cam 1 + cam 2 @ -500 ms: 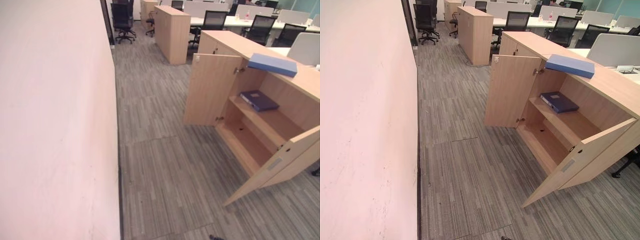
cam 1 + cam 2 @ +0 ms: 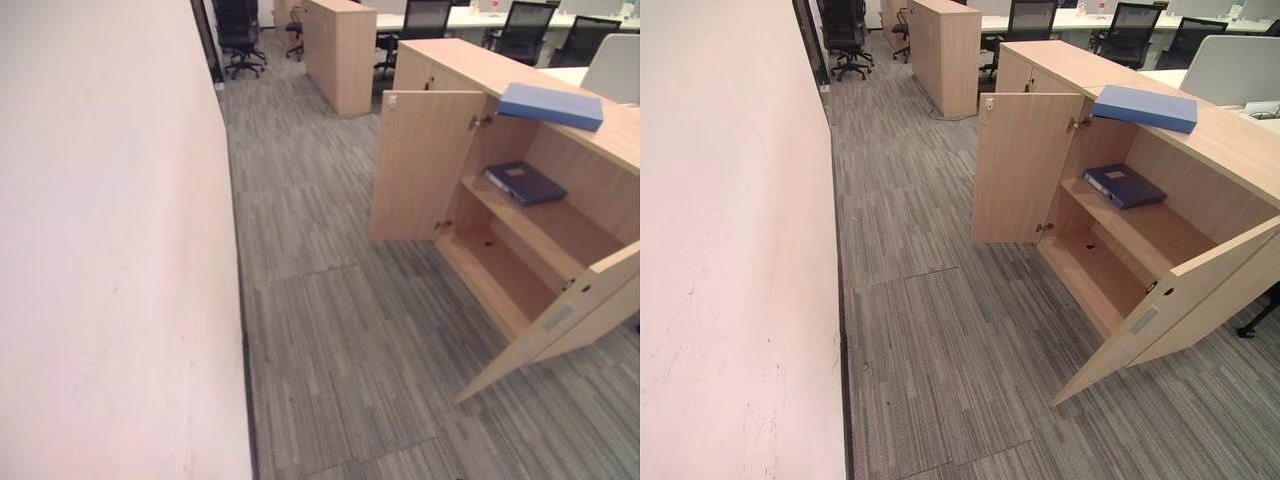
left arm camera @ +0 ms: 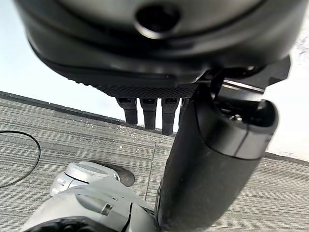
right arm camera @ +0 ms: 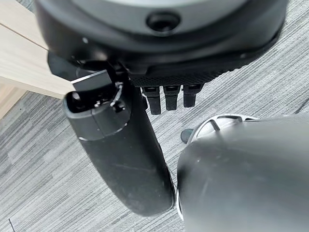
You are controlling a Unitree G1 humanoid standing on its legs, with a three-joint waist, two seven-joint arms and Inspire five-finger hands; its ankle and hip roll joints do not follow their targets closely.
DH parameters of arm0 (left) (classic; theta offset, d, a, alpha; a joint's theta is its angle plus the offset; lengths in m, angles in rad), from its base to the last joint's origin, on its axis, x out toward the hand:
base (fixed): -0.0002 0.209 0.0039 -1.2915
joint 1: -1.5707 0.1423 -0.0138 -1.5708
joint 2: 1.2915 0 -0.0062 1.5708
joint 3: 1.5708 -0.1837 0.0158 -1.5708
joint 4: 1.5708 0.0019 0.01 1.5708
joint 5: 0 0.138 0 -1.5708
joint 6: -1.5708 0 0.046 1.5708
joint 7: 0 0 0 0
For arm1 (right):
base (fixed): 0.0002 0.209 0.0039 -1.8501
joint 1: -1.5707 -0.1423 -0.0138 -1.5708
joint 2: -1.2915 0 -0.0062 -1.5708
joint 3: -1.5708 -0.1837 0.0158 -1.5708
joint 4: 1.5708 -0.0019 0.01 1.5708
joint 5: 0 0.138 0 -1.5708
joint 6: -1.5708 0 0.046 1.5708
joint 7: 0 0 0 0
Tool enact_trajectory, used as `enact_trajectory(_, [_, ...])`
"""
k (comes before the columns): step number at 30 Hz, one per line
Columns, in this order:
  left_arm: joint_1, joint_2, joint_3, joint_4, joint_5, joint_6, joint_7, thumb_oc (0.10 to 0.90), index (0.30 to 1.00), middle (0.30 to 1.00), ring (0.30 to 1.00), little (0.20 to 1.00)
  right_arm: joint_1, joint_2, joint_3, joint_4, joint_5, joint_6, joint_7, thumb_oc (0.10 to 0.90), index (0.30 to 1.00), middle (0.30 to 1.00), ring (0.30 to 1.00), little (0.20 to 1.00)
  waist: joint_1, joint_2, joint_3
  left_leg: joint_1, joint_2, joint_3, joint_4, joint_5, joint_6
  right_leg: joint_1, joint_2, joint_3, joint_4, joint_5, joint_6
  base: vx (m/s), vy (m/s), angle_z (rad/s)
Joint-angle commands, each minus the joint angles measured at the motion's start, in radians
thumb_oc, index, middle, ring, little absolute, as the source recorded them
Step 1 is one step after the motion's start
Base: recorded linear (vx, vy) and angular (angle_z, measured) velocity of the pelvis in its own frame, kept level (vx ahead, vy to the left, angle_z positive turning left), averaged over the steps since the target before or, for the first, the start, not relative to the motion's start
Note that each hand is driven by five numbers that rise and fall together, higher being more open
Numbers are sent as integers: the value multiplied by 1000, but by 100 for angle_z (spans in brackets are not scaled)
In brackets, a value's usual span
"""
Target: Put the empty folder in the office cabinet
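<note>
We see the office cabinet (image 2: pixel 1120 250) on the right of the scene with both doors swung open, the far door (image 2: pixel 1025 168) standing out toward the grey carpet (image 2: pixel 930 330) and the near door (image 2: pixel 1170 305) angled toward us. A light blue folder (image 2: pixel 1145 107) lies flat on the cabinet's top, its near end jutting a little past the front edge above the opening. Inside, a dark blue binder (image 2: pixel 1124 185) lies flat on the upper shelf (image 2: pixel 1150 235), toward its far end; the lower shelf (image 2: pixel 1095 280) is below it. A pale wall (image 2: pixel 730 260) runs along the left. At the far end stand another wooden cabinet (image 2: pixel 945 55) and several black office chairs (image 2: pixel 845 35). Our left hand (image 3: pixel 212 159) hangs above the carpet with its fingers (image 3: pixel 149 112) straight and holding nothing. Our right hand (image 4: pixel 123 154) likewise hangs over the carpet beside the cabinet's wood, its fingers (image 4: pixel 166 96) straight and empty.
</note>
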State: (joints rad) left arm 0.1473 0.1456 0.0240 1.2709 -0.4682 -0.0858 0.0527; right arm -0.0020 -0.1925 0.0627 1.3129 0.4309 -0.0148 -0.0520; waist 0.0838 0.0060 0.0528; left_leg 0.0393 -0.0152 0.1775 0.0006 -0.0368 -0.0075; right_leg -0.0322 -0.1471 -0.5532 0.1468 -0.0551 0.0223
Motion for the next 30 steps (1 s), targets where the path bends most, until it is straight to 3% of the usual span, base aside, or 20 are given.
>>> enact_trajectory(1, [-24,-10,0,37,-1,0,-8,800,900,900,900,900,-78,-17,-3,73,-39,1,3,800,900,900,900,900,14,-40,-4,42,55,33,-88,51,-61,120,-35,4,-231,171,108,5,1,-3])
enact_trajectory(30, [-31,-1,-14,62,52,13,17,800,900,900,900,900,-68,-12,-92,127,51,5,-67,800,900,900,900,900,-16,-29,-1,59,81,48,-88,43,-72,121,-8,25,-230,144,95,8,-11,-2])
